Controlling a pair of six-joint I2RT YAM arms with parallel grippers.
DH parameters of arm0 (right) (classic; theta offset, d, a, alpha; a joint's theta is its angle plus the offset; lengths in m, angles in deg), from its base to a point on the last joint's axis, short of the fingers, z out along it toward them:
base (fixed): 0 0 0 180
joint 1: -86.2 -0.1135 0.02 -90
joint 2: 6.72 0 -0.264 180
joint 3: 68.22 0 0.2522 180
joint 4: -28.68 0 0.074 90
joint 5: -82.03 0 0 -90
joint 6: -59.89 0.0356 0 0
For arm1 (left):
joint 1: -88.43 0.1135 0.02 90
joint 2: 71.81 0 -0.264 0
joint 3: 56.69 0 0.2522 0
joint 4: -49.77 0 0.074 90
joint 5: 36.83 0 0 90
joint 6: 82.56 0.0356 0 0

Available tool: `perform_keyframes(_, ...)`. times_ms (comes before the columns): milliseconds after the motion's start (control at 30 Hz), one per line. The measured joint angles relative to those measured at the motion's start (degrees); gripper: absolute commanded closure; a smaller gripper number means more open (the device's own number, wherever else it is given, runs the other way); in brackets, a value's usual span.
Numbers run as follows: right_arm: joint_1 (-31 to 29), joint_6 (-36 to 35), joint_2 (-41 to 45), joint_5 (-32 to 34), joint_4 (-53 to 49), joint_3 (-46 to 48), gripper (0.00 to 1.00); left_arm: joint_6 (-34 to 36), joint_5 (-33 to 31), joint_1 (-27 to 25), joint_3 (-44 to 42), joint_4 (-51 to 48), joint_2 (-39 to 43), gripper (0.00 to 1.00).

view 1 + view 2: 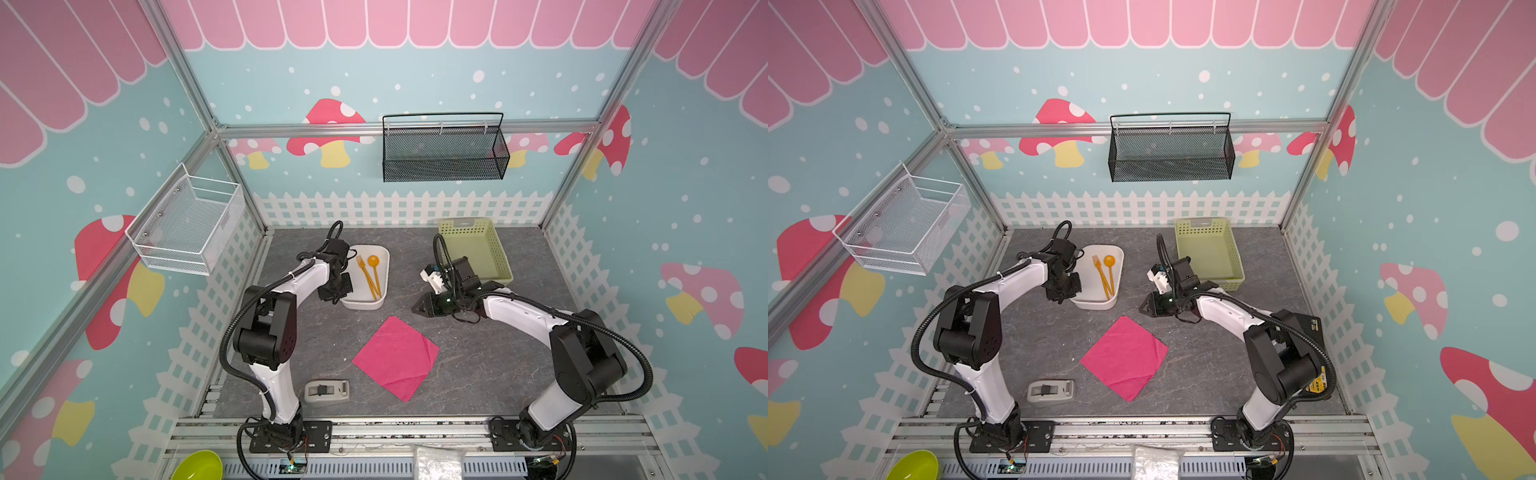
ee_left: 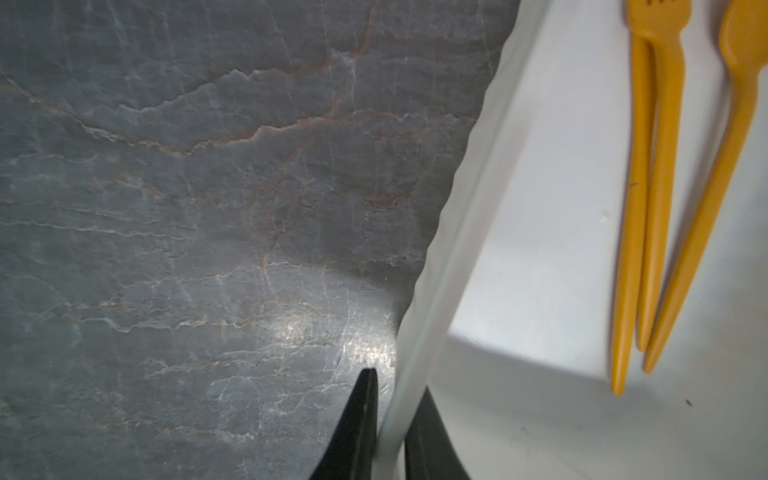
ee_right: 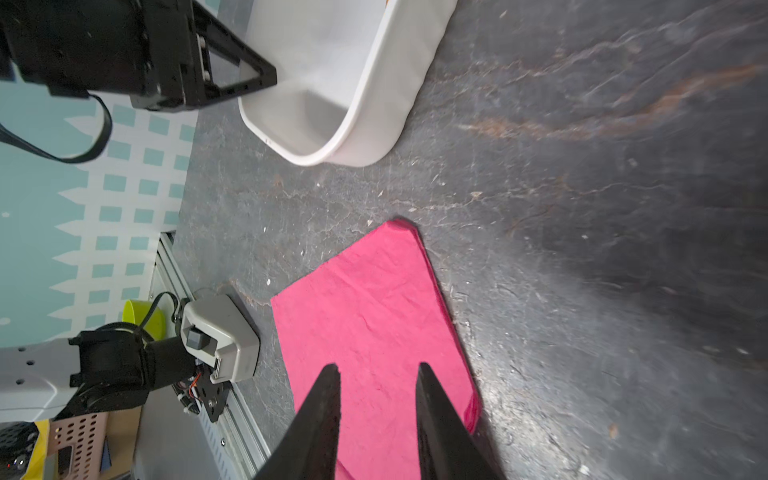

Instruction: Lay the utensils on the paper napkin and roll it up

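Note:
An orange fork [image 1: 365, 276] and an orange spoon [image 1: 375, 272] lie side by side in a white tray [image 1: 357, 303] at the back of the table; both top views show them. In the left wrist view their handles [image 2: 660, 166] rest on the tray floor. My left gripper [image 2: 397, 384] is shut on the tray's left rim, one finger outside the wall and one inside. The magenta paper napkin [image 1: 397, 357] lies flat in front of the tray, with nothing on it. My right gripper [image 3: 378, 368] hovers open over the napkin's [image 3: 365, 299] far corner, holding nothing.
A light green slotted basket [image 1: 478, 249] stands at the back right behind the right arm. A grey tape dispenser [image 1: 326, 392] sits front left of the napkin. A black mesh basket [image 1: 444, 153] and a white wire basket [image 1: 187, 224] hang on the walls.

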Motion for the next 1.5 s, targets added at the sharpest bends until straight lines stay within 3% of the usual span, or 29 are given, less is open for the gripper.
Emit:
perform_keyframes(133,-2.4,0.0,-3.5,-0.7,0.3,-1.2,0.67,-0.6,1.5,-0.1,-0.1,0.7,0.1,0.72)
perform_keyframes(333,-5.0,0.7,-8.7,-2.1,2.9,-3.5,0.67,-0.7,3.0,-0.1,-0.4,1.3,0.2,0.71)
perform_keyframes(667,-6.3,1.5,-15.4,-3.5,6.2,-4.7,0.68,-0.7,3.6,-0.5,-1.6,1.6,2.2,0.61)
perform_keyframes(1167,-6.1,0.4,-16.2,3.0,4.7,-4.7,0.69,-0.2,1.7,-0.5,-1.4,0.6,8.1,0.58)
perform_keyframes(1500,-2.6,-1.5,-14.8,5.9,3.7,-3.8,0.69,0.2,1.7,-0.5,-0.3,0.3,8.4,0.58)
